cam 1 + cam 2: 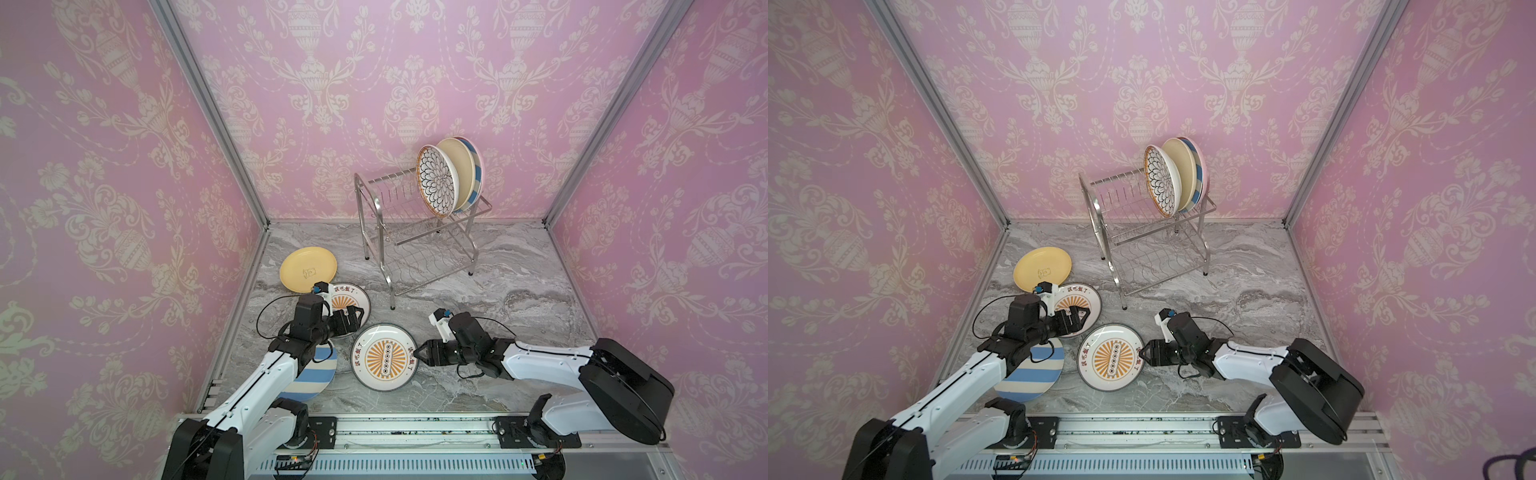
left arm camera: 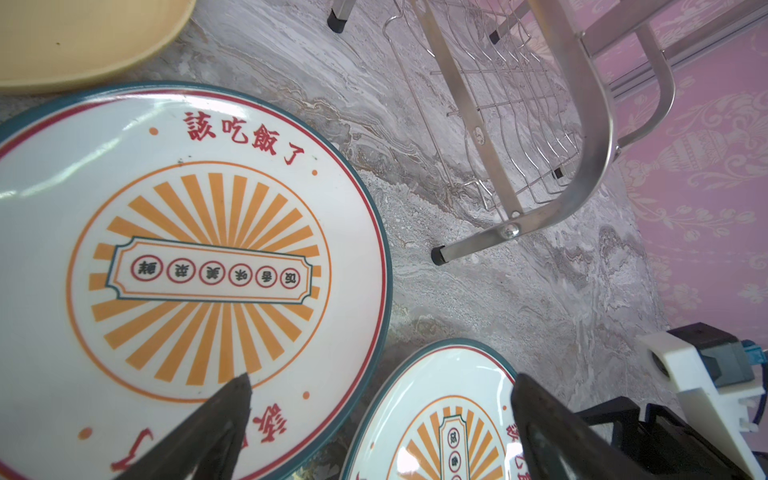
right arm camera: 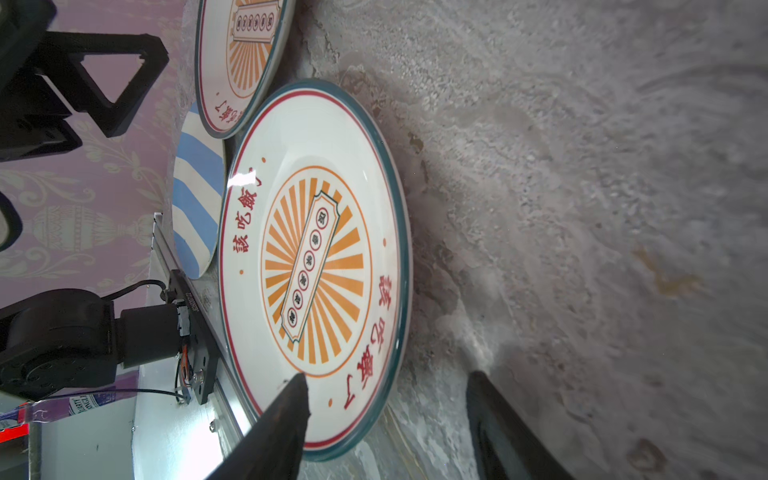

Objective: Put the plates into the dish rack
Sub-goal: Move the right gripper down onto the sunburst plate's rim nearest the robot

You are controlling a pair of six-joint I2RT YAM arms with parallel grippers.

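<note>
- My right gripper [image 3: 388, 376] is spread open. One finger is over the top of the sunburst plate [image 3: 316, 266], and the other is down past its edge, by the marble table [image 1: 498, 291].
- The rim sits between my fingers, so I can pinch it. I do not think I am pinching it yet.
- This plate lies flat and face up. Its edge is the only thin part I can grab, so I come in low from the side.
- My left gripper [image 2: 382, 378] is spread open too and holds nothing. It hangs over the other sunburst plate [image 2: 199, 257], on the far side of my plate from my right gripper.
- I think my left gripper waits there so it can take that plate next.
- A blue-striped plate [image 1: 320, 370] lies partly under my left arm. A yellow plate [image 1: 308, 269] lies just past my left gripper.
- The dish rack [image 1: 415, 245] stands well away, out ahead of both grippers.
- On its top shelf a black-petal plate [image 1: 436, 180], a beige plate [image 1: 457, 166] and a second striped plate [image 1: 478, 174] stand on edge, close together. The wire slots hold them up so they do not fall.
- Four plates on the table are not loaded yet.
</note>
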